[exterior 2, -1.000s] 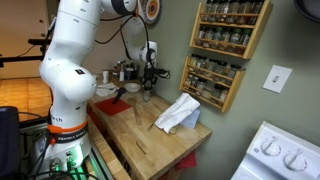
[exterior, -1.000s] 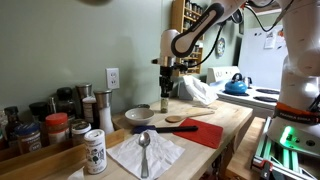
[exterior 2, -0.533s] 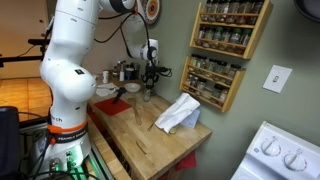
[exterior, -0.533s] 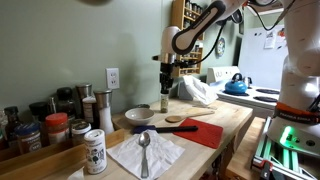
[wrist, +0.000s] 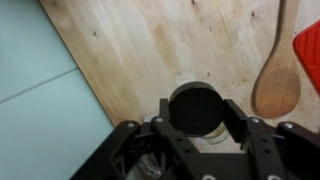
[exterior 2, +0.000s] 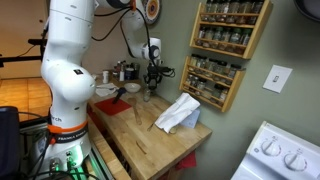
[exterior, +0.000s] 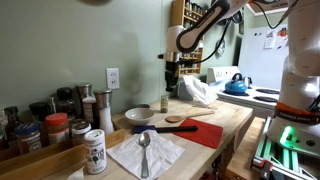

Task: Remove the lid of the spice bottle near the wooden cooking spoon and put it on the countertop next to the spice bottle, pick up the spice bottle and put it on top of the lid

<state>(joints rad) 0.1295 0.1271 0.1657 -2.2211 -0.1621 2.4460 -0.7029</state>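
Observation:
My gripper (wrist: 195,112) is shut on the small round dark lid (wrist: 194,105), seen from above in the wrist view. The glass rim of the spice bottle (wrist: 206,137) shows just beneath the lid. In an exterior view the gripper (exterior: 171,78) hangs a little above the small spice bottle (exterior: 164,104), which stands upright on the light wood countertop (exterior: 236,120) near the wall. The wooden cooking spoon (exterior: 180,120) lies just in front of the bottle; its bowl also shows in the wrist view (wrist: 277,82). In an exterior view the gripper (exterior 2: 152,80) is over the counter's far end.
A grey bowl (exterior: 139,116), a red mat (exterior: 206,134), a white napkin with a metal spoon (exterior: 145,152), a white shaker (exterior: 95,152) and grouped jars (exterior: 45,128) stand nearby. A crumpled white cloth (exterior: 196,90) lies beyond the bottle. A spice rack (exterior 2: 225,50) hangs on the wall.
My gripper has risen and shifted slightly sideways, away from the spice bottle, with the lid in it. The bottle stays on the countertop.

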